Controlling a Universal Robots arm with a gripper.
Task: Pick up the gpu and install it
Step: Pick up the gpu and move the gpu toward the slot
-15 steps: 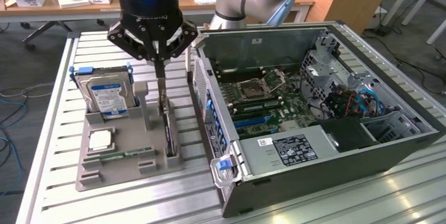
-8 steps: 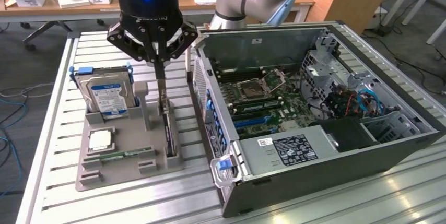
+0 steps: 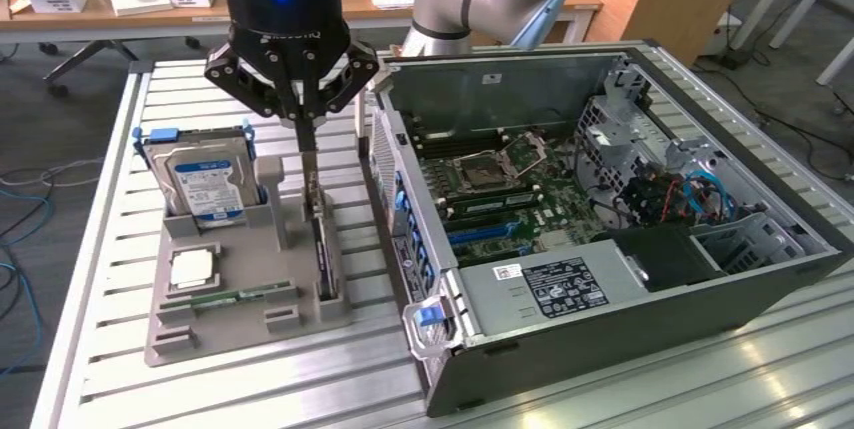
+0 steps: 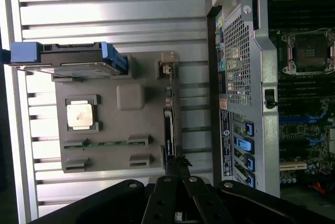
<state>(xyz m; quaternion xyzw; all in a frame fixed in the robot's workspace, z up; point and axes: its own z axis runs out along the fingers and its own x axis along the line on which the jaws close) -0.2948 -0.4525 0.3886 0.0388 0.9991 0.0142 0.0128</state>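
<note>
**Inspector:** Station check. The black multi-link gripper (image 3: 308,181) stands straight down over the grey plastic parts holder (image 3: 220,327). Its slim fingers are drawn into a narrow pinch on the upper edge of the gpu (image 3: 324,259), a thin dark circuit card with a silver bracket at one end.

**Clerk:** Position of the card?

**Inspector:** Upright on its long edge, seated in the slot on the holder's side nearest the open grey computer case (image 3: 641,319), just beside the case's perforated rear panel. It is not lifted out. The wrist view agrees: the gripper (image 4: 175,164) is closed on the gpu (image 4: 168,127), which runs edge-on along the parts holder (image 4: 110,130).

**Clerk:** Other items on the holder?

**Inspector:** A silver hard drive (image 3: 203,187) with a blue-and-white label stands in blue rails, to the exterior view's left of the card. A square silver processor chip (image 3: 191,267) lies flat in its recess. A narrow green memory stick (image 3: 227,299) lies in a groove nearer the camera. All three are apart from the gripper.

**Clerk:** And the case?

**Inspector:** It lies on its side with the green motherboard (image 3: 514,189) exposed. Case and holder both rest on the slatted metal table (image 3: 94,279).
</note>
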